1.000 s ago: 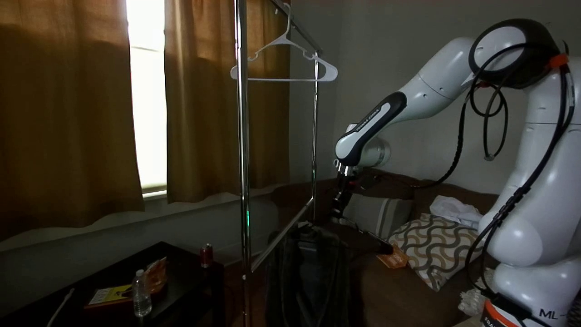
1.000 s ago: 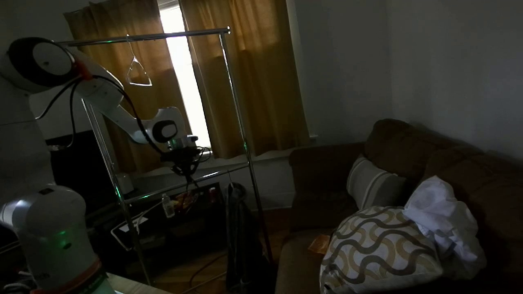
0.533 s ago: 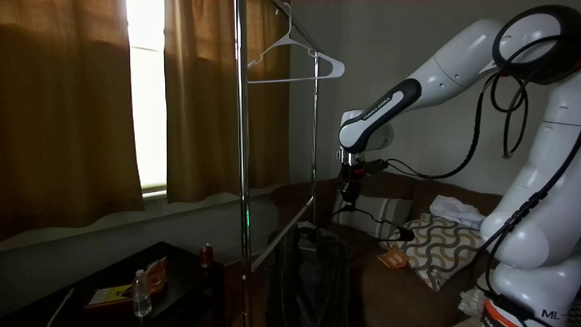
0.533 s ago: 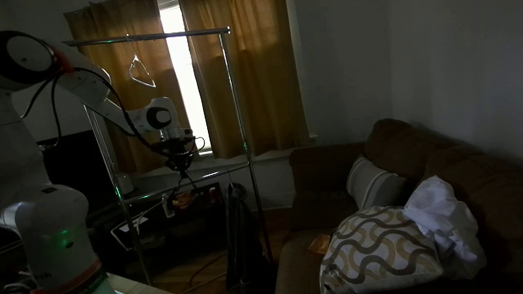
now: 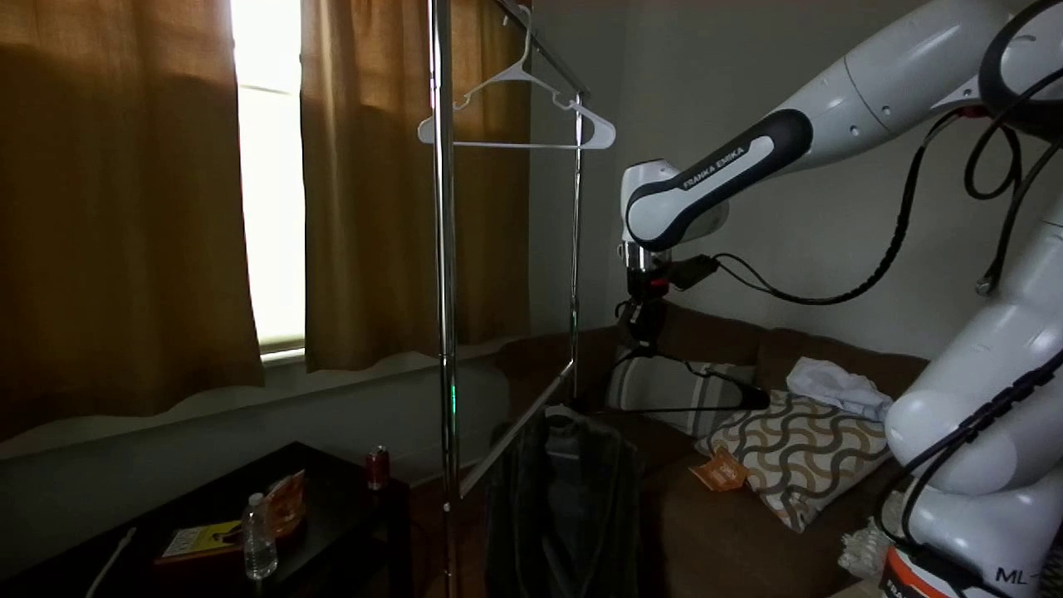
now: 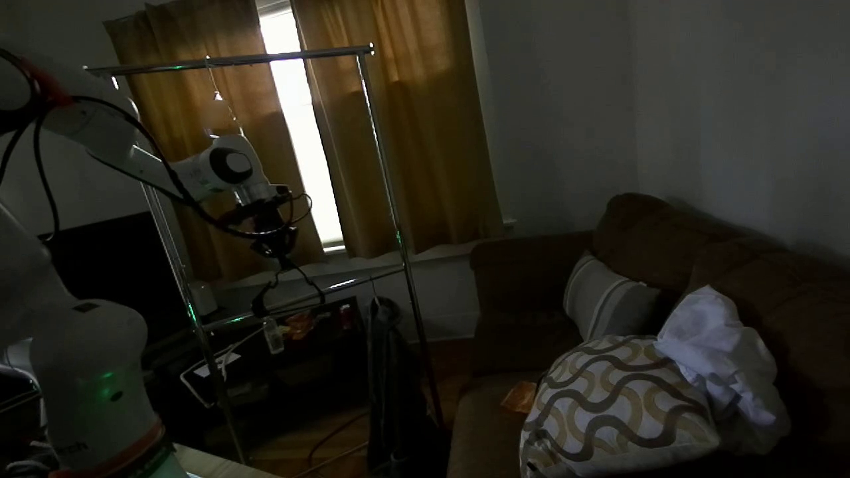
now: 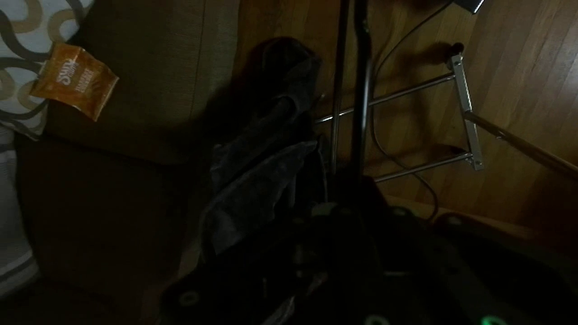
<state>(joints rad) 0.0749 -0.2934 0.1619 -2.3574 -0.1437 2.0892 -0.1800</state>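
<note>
In an exterior view a thin black clothes hanger (image 5: pixel 689 409), perhaps plastic in this poor light, is held at its top in the clamped fingers (image 5: pixel 644 335). Its triangle points up, long axis nearly level from left to right, in front of a striped pillow (image 5: pixel 664 389). To the left, a shiny chrome rack (image 5: pixel 446 249) bears a white hanger (image 5: pixel 516 75) and, lower, a dark jacket (image 5: pixel 573 507). A crinkled orange packet (image 5: pixel 721 472) touches the wave-patterned cushion (image 5: pixel 810 440) on the couch (image 5: pixel 706 540).
</note>
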